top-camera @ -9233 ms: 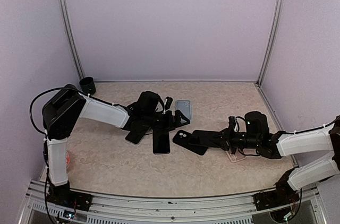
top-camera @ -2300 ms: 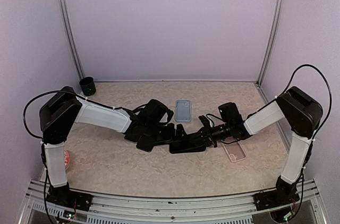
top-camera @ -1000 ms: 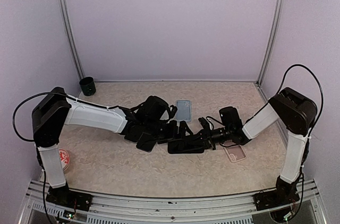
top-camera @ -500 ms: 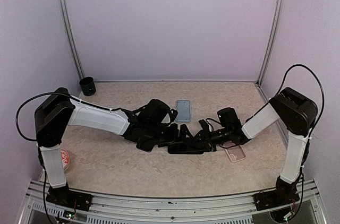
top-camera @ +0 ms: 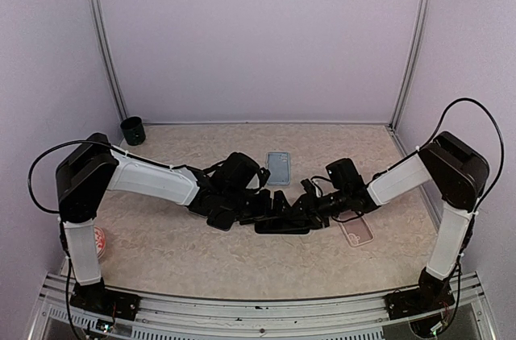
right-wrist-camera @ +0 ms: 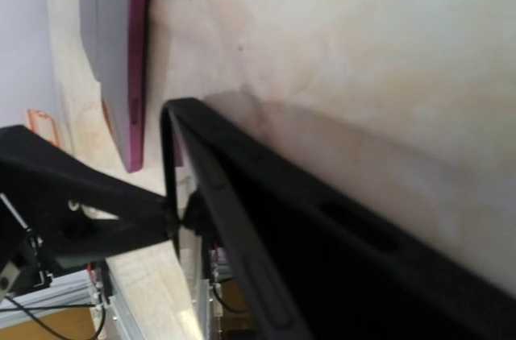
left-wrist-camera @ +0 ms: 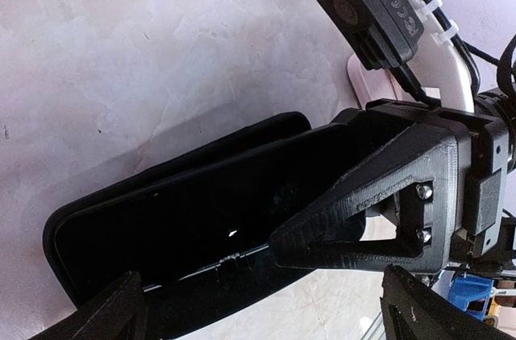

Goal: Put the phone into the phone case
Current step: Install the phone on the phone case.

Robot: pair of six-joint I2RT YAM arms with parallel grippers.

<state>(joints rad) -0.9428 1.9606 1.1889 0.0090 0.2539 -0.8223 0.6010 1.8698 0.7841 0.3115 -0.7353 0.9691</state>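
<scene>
Black phone, which had lain apart from the black phone case seconds earlier, sat within it at centre, seating judged unfinished; left gripper stood spread wide over it, right gripper touched its edge, hold not discernible; blue-grey case and pink case lay near, crowding.

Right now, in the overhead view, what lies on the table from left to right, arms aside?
Red-and-white disc, dark cup, grey-blue phone case, pink phone case. The black phone is partly hidden by the grippers, so I left it out.
</scene>
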